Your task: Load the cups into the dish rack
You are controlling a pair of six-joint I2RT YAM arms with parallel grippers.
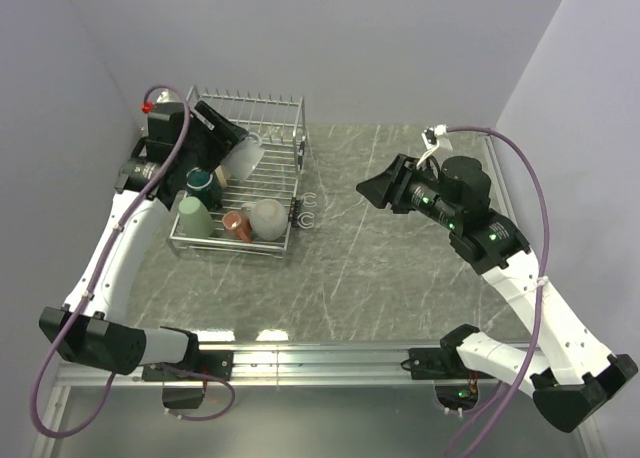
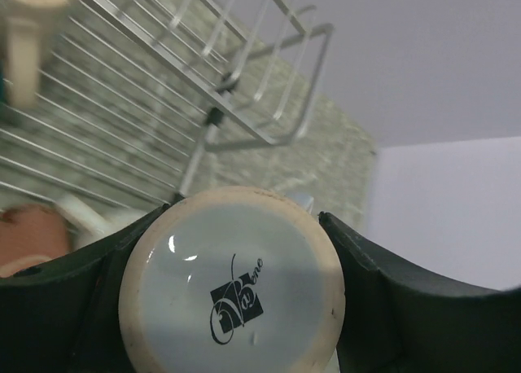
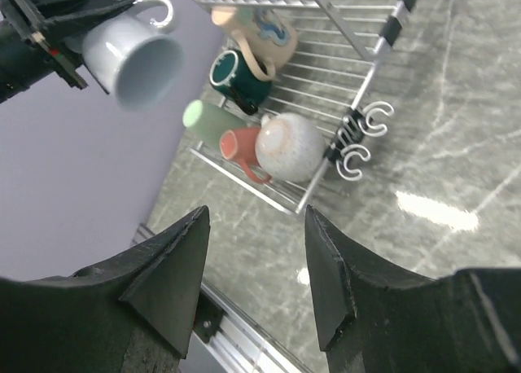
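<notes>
One held: light blue-grey mug (image 1: 243,159), over the dish rack's (image 1: 272,173) back left.
Axis: tilted, base toward the left gripper (image 1: 225,143), mouth down toward the rack's middle.
Left gripper: partly spread, fingers clamping the mug's sides by its base.
Right gripper (image 1: 372,190): jaws apart, empty, above the table (image 1: 400,268) right of the rack.
Five racked: tan mug (image 3: 256,23), dark green mug (image 1: 201,183), pale green mug (image 1: 194,218), red-brown mug (image 1: 237,225), cream mug (image 1: 267,218).

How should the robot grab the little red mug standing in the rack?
Probably by its handle, coming down from above at the near edge of the rack. The red-brown mug stands upside down, with the pale green mug and the cream mug close on either side, so there is hardly room to squeeze its body. The handle sticks out free.
</notes>
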